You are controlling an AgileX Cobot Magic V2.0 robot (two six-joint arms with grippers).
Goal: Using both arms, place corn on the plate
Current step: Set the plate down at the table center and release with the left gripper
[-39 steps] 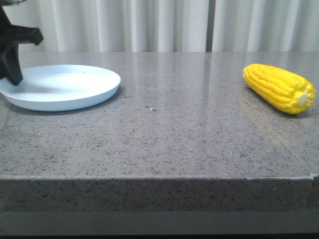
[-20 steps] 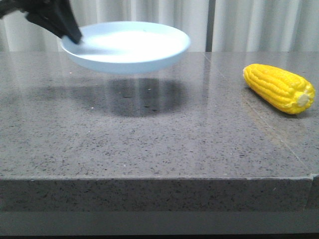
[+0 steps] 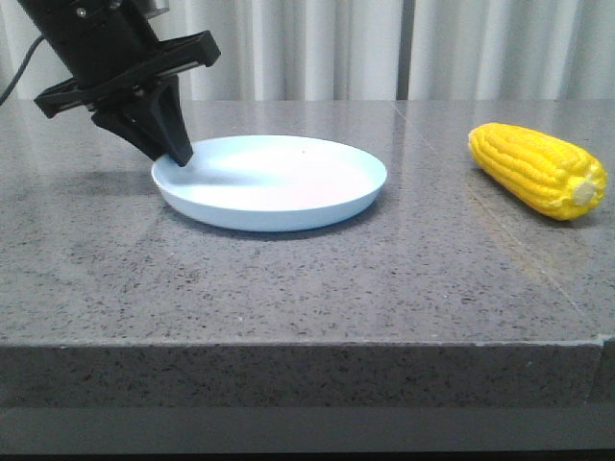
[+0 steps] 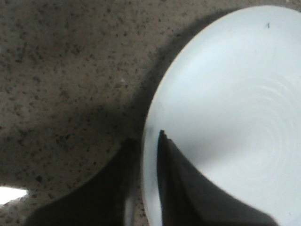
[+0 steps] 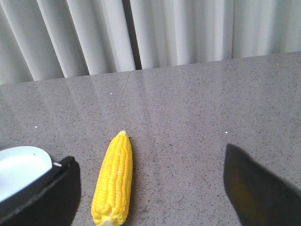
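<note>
The pale blue-white plate (image 3: 274, 182) rests on the table near the middle. My left gripper (image 3: 178, 154) is opening on its left rim, one finger inside and one outside, as the left wrist view (image 4: 148, 150) shows on the plate (image 4: 235, 117). The yellow corn (image 3: 538, 171) lies on the table at the far right, pale stem end toward the front. My right gripper (image 5: 150, 188) is open and empty, with the corn (image 5: 114, 181) lying between its spread fingers, nearer one finger. The right arm is out of the front view.
The grey speckled stone table (image 3: 307, 279) has its front edge low in the front view. White curtains (image 3: 317, 48) hang behind it. A seam in the tabletop runs near the corn.
My left gripper has carried the plate from the far left, lifted it, moved it right and set it down near the middle. The corn has not moved.
</note>
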